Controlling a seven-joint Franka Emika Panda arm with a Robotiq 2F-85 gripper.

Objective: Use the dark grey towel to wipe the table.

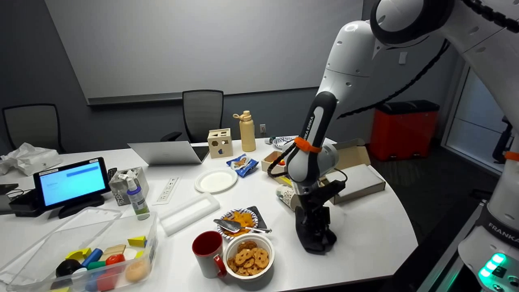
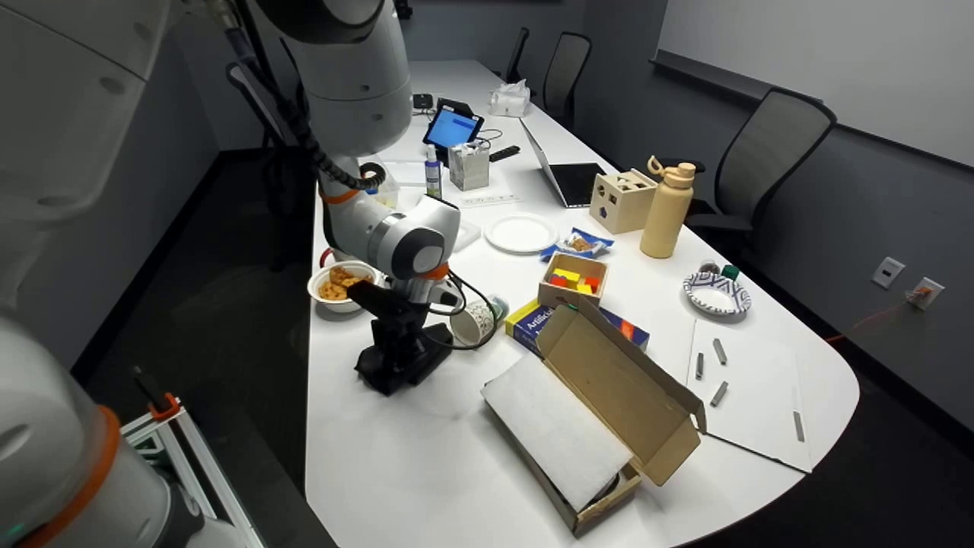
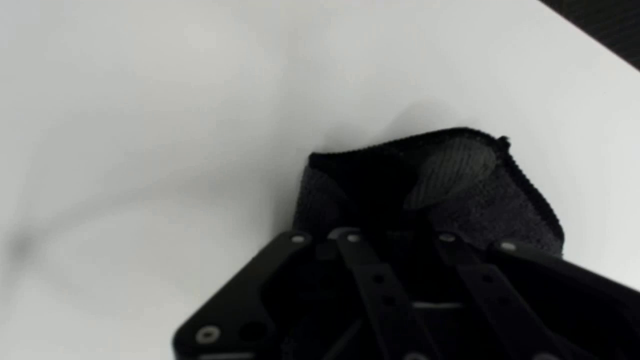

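The dark grey towel [image 1: 314,243] is bunched under my gripper [image 1: 316,215] on the white table [image 1: 365,247]. In an exterior view the towel [image 2: 373,371] spreads to both sides below the gripper [image 2: 399,335], touching the table [image 2: 411,472]. In the wrist view the towel [image 3: 485,215] has its dark edging and a lighter lining patch visible, folded up around the jaws. My gripper [image 3: 385,240] is shut on the towel, pointing down. The fingertips are hidden in dark cloth. The table [image 3: 150,100] also shows in the wrist view.
A bowl of cookies [image 1: 250,257], a red mug [image 1: 209,253] and a bowl of orange food [image 1: 243,219] stand beside the towel. A tipped paper cup [image 2: 473,323], an open cardboard box [image 2: 555,426] and a book [image 2: 525,323] lie nearby. The table edge [image 2: 307,426] is close.
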